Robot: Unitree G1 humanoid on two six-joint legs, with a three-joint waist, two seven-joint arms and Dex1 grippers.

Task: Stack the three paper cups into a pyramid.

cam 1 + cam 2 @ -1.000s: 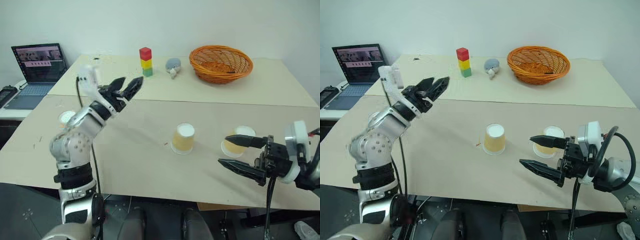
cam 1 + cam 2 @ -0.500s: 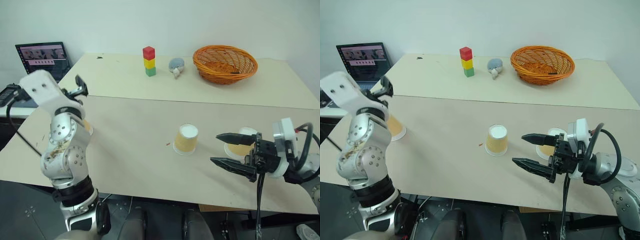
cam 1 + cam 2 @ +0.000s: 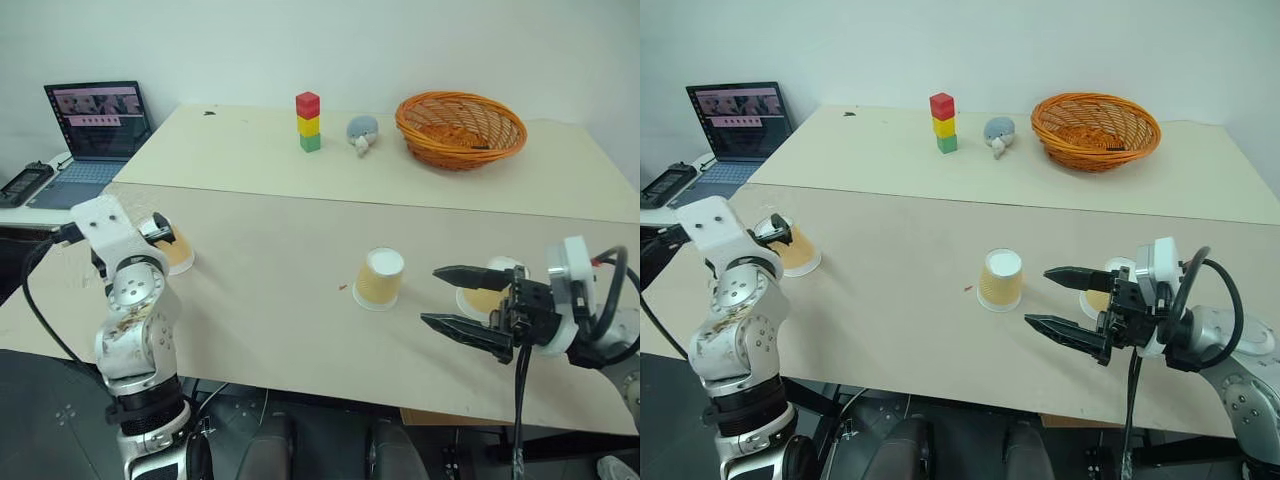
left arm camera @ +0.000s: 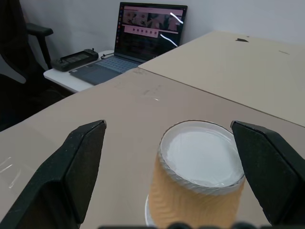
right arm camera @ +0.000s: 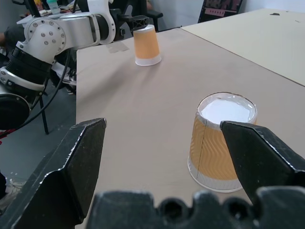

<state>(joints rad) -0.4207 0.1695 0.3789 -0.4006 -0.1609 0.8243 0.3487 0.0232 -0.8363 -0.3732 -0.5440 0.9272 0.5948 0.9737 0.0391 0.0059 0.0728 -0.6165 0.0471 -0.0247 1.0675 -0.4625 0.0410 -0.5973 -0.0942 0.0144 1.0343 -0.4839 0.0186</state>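
All three cups sit upside down and apart on the counter (image 3: 270, 290): middle cup (image 3: 380, 278), left cup (image 4: 200, 181) well off to its left, right cup (image 3: 490, 295) near its right. Left tool (image 4: 183, 167) is wide open near the left cup without gripping, right tool (image 3: 447, 298) wide open and empty, so looks like the first pick, next it needs to line up, move in around the cup, close and carry it over beside the middle cup

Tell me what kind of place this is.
Probably a robotics lab or office: pale work tables holding test props, an open laptop on a side desk, and a black swivel chair beside it.
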